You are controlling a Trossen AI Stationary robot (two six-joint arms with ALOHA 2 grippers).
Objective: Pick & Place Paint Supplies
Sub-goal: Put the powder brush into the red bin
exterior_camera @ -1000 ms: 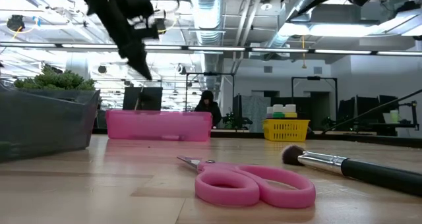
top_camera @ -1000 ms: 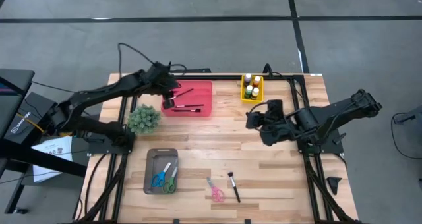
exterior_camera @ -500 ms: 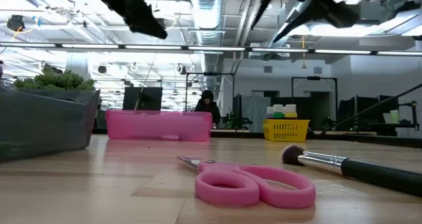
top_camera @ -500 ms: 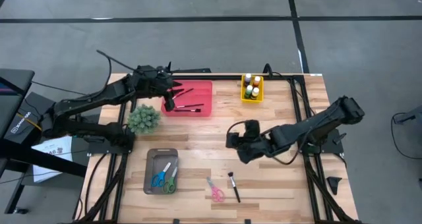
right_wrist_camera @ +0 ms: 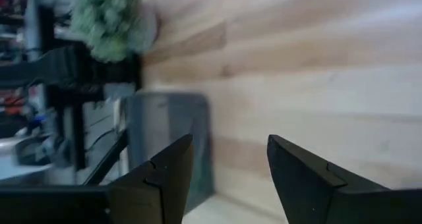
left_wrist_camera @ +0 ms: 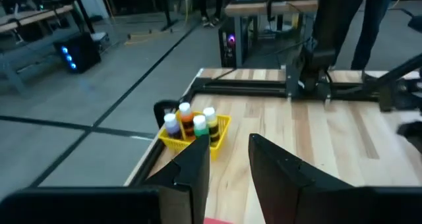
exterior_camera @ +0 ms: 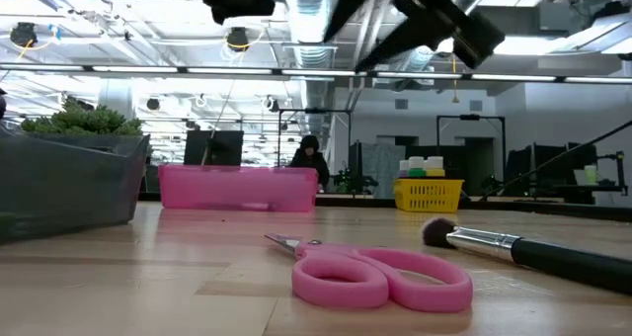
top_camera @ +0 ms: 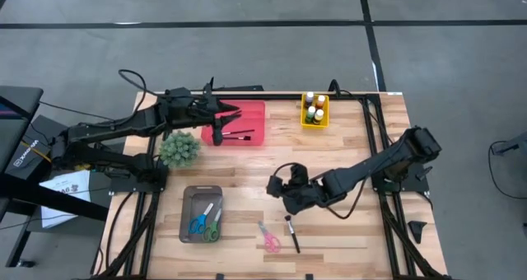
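Currently the right gripper (top_camera: pixel 284 196) is hovering above the bench (top_camera: pixel 346 231) just beside the loose dark-handled makeup-style brush (top_camera: pixel 291 233), jaws parted and holding nothing. Left gripper (top_camera: pixel 216 122) is hanging over the pink plastic tray (top_camera: pixel 257 107) with brushes inside, jaws part-open, nothing held (as far as the wrist view is showing). Brush is looking light, stiff and thin, probably prone to rolling; taking it mid-handle seems best, clear of the soft bristles and the pink scissors (top_camera: pixel 269 239).
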